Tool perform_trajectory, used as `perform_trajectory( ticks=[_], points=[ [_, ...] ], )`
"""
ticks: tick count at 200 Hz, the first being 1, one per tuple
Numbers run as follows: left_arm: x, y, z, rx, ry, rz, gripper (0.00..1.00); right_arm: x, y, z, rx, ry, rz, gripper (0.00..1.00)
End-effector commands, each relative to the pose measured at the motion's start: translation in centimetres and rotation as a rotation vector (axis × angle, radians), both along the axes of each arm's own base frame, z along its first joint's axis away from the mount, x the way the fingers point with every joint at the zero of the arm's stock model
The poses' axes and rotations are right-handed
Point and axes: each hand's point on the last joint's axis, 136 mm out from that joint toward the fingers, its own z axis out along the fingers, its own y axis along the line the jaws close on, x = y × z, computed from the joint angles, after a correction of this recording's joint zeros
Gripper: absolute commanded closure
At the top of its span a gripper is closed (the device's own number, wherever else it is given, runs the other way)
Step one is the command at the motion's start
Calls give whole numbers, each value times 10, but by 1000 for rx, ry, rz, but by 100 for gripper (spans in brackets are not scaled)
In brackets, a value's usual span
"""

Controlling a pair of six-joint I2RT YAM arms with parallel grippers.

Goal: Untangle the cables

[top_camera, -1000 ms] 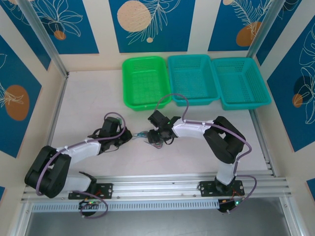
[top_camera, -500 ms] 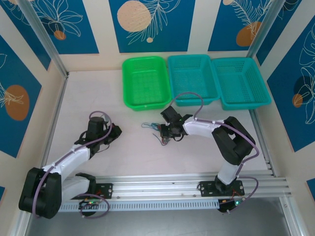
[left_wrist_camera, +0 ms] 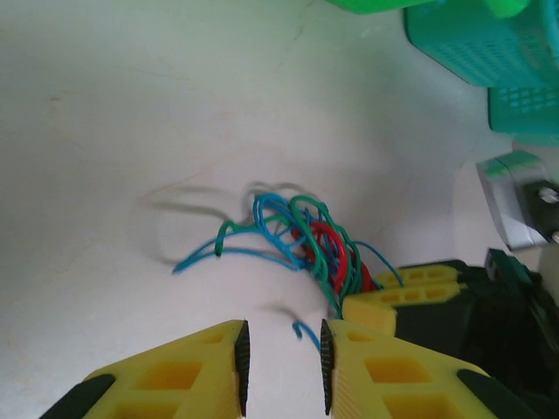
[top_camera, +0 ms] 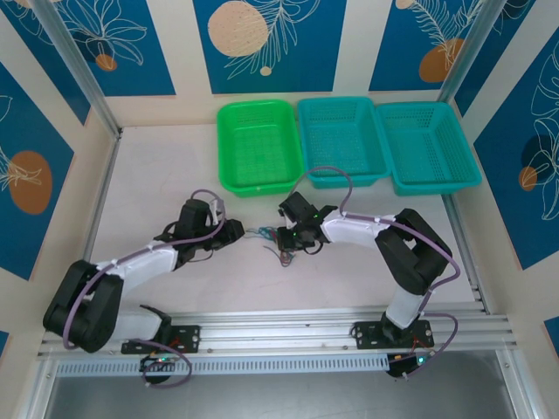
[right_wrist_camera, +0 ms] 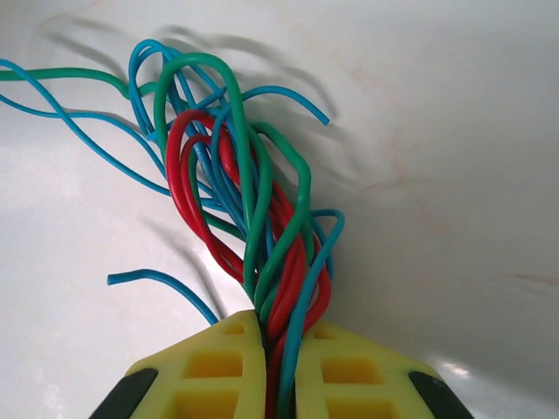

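Our left end effector [left_wrist_camera: 281,351] stands with its jaws slightly parted, a loose blue end just ahead of the gap. Beyond it, the cables [left_wrist_camera: 307,237] bunch near the tabletop's [top_camera: 157,175] middle, where our right end effector [right_wrist_camera: 279,339] clamps the red, green and blue strands. A green basket [top_camera: 257,144] sits at the far edge.
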Motion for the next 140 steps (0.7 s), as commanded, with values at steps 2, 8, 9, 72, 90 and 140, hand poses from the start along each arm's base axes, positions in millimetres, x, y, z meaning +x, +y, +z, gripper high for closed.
perform_trajectory(
  ticks=[2,8,9,72,90,140],
  points=[
    [7,-10,-6,-44,14,27,71,-10,20,12,61,31,52,89],
    [7,-11,-10,-38,25,29,72,-11,21,12,62,32,54,89],
    [8,-11,-11,-36,25,29,72,-11,21,12,61,33,55,89],
    [12,2,-38,81,63,71,74,-16,27,8,60,46,61,90],
    [8,6,-46,101,79,75,74,-15,27,6,59,49,60,90],
    [9,1,-26,137,-45,-28,66,-16,27,9,57,47,64,85]
  ],
)
